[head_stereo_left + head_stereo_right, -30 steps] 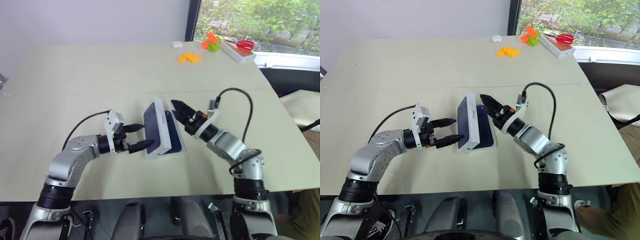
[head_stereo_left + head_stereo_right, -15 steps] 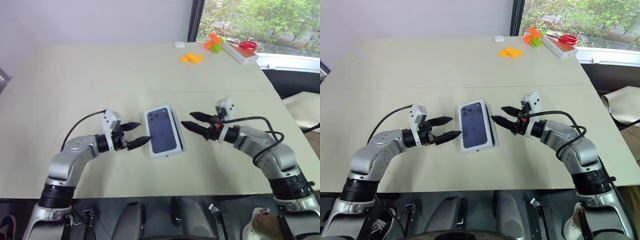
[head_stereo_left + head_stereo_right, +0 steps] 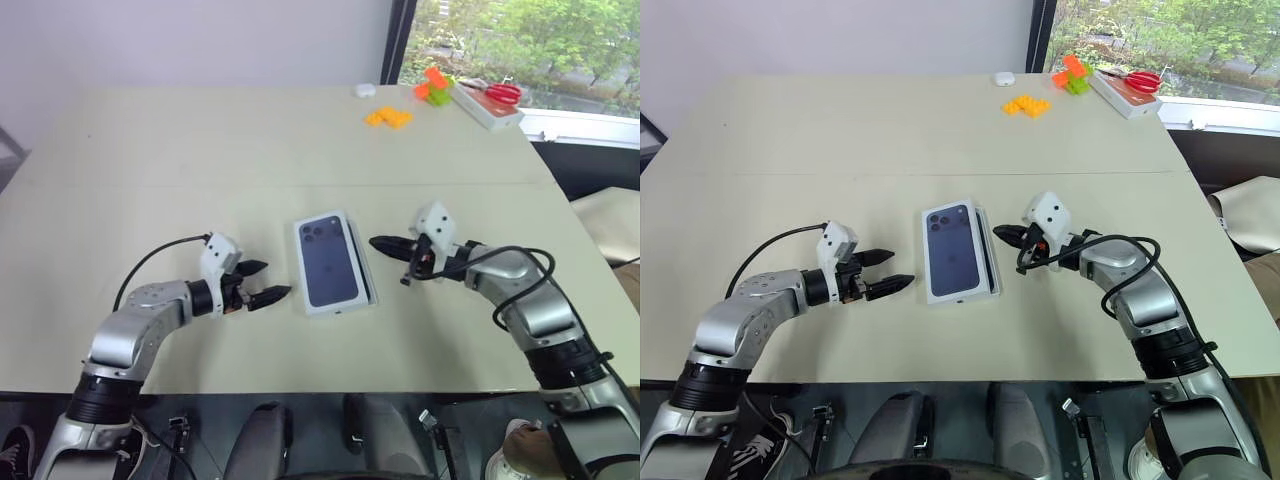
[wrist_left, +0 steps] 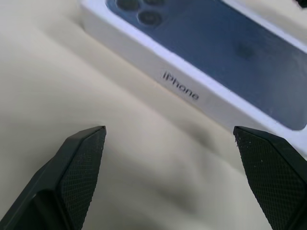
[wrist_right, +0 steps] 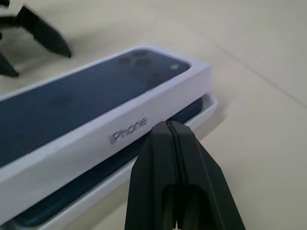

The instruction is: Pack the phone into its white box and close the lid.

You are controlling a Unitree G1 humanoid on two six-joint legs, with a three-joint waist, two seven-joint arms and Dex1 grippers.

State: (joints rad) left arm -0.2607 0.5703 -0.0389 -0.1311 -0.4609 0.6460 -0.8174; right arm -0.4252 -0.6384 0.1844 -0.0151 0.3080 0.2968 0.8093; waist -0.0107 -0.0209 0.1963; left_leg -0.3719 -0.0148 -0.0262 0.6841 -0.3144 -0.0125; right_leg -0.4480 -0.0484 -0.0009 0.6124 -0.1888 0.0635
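The lid (image 3: 330, 262), phone picture facing up, lies flat but slightly askew on the white box (image 5: 209, 102) in the middle of the table. In the right wrist view a dark blue strip of the phone (image 5: 188, 111) shows in the tray under the lid's raised edge. My left gripper (image 3: 272, 280) stands open just left of the box, apart from it, with nothing between its fingers. My right gripper (image 3: 380, 244) is shut and empty, its tip (image 5: 168, 125) close to the lid's right side near the printed lettering.
At the table's far right lie orange blocks (image 3: 388, 117), a green-and-orange block (image 3: 434, 88), a white case with red scissors (image 3: 489, 101) and a small white object (image 3: 364, 90). A seam (image 3: 150, 187) crosses the table behind the box.
The lid, tilted up on edge a second ago, now lies flat over the box. My right gripper rolled over, drew back to the right and shut. My left gripper backed off slightly.
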